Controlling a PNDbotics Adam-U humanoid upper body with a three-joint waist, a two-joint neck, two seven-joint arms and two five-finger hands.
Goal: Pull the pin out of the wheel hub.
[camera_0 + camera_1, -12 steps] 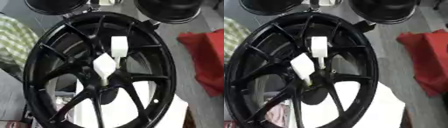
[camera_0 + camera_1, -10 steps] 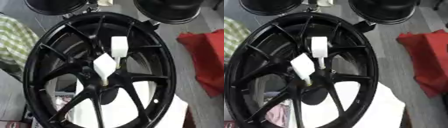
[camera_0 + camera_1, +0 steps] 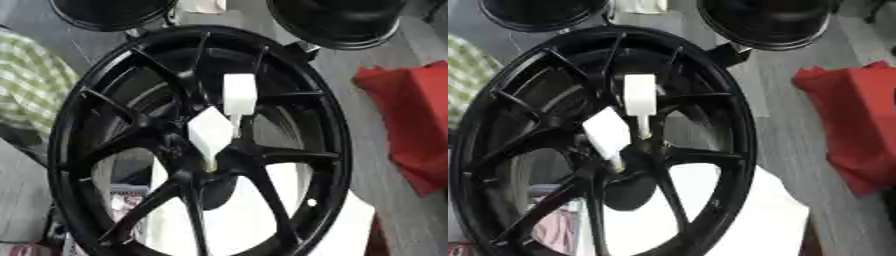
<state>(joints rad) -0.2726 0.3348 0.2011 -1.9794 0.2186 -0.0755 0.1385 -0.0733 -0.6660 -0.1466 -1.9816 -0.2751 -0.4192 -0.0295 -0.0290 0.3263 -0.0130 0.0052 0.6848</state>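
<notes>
Seemingly nothing is done yet: two white-handled pins (image 3: 211, 134) sit plugged into the centre of the black wheel hub (image 3: 197, 145), and neither hand shows, so finger state is unknowable.

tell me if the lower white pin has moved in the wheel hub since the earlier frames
No. The lower white pin sits at the same spot against the black wheel hub and just below the upper white pin, as before.
</notes>
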